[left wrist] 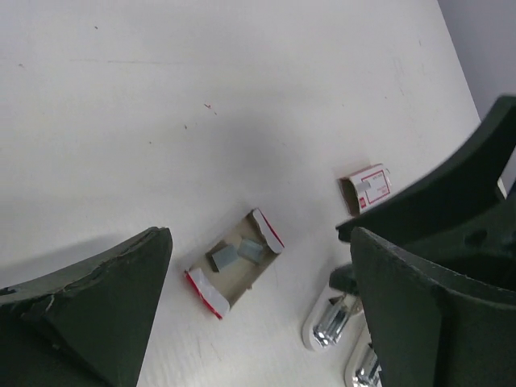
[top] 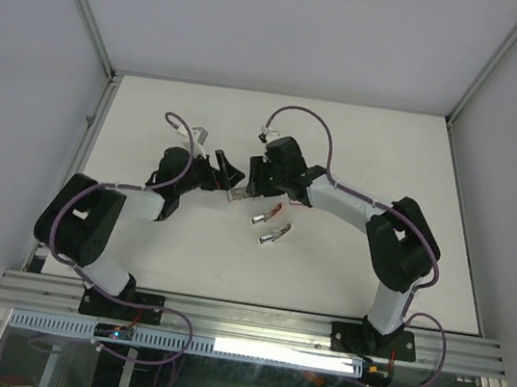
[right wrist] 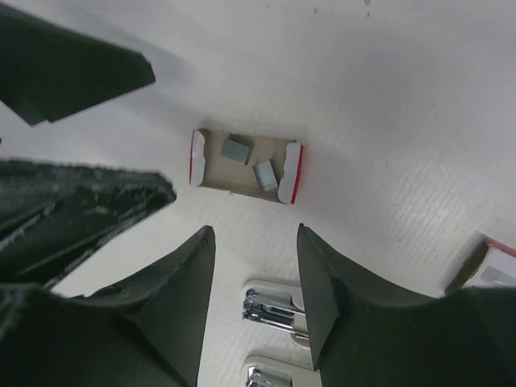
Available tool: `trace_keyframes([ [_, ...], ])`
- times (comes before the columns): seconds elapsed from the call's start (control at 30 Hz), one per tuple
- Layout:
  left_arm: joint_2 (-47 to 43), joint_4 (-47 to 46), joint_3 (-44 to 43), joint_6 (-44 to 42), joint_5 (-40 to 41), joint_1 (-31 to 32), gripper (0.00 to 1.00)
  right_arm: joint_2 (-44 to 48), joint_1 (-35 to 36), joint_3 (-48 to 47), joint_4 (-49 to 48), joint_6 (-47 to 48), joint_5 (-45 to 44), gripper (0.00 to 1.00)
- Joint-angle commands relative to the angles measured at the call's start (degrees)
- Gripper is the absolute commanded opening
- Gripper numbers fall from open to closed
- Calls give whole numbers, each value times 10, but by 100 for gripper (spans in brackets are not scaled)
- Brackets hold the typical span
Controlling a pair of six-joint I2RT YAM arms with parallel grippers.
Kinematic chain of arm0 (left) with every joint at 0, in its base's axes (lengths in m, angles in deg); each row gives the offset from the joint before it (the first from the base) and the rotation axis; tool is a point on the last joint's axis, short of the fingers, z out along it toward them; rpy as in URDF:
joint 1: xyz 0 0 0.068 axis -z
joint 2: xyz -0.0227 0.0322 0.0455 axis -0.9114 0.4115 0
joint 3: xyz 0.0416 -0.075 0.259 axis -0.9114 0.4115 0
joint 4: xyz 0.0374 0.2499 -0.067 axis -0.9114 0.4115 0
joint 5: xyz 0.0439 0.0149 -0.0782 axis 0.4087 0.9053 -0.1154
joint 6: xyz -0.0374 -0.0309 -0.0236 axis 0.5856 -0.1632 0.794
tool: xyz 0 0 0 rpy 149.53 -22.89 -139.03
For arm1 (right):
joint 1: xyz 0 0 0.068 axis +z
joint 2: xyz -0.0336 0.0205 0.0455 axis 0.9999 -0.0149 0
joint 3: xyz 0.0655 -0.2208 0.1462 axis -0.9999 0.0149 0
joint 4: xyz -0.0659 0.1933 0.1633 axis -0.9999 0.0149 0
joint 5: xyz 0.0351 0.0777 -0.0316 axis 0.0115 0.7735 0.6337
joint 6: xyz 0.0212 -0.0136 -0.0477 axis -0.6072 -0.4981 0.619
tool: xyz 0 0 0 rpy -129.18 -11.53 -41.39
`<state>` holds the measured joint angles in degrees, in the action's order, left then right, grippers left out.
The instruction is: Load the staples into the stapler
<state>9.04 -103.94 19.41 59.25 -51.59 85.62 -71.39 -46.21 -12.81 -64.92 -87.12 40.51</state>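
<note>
- Left gripper (left wrist: 260,234): jaws wide, nothing between them. Its fingers (left wrist: 89,310) hang above the table (top: 391,155), touching nothing that can be seen.
- Right gripper (right wrist: 255,230): jaws parted to a moderate gap and empty. Its fingers (right wrist: 165,322) are off the surface, tips pointing toward the tray.
- In the top view the two grippers (top: 226,171) (top: 246,188) meet nose to nose near the table's middle. In the right wrist view the left gripper's fingertips lie close beside the right gripper's fingers.
- Tray (right wrist: 246,165): a small cardboard tray with red-and-white end flaps, lying flat and open on the table just ahead of both grippers, free of every finger.
- Staples (right wrist: 236,149): two short grey strips inside the tray, loose and askew — one near each end.
- Staplers (right wrist: 270,306): two, lying on the table just beside the tray, on the side nearer the arm bases. They are separate, pale and side by side, each with its own chrome part showing; their hinge ends cannot be made out.
- Sleeve (left wrist: 367,187): the red-and-white outer box, empty end showing, lying apart from the tray on the right arm's side.
</note>
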Motion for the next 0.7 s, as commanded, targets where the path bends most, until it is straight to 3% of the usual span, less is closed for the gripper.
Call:
trace_keyframes([
  [0.0,63,-34,-64,-9,-31,8,95,36,-12,21,-30,-24,-4,48],
  [0.2,101,-10,-83,0,-45,22,95,76,-30,53,-36,-27,-4,48],
  [0.67,55,27,-21,25,-72,55,96,138,-56,109,-41,-31,-15,48],
])
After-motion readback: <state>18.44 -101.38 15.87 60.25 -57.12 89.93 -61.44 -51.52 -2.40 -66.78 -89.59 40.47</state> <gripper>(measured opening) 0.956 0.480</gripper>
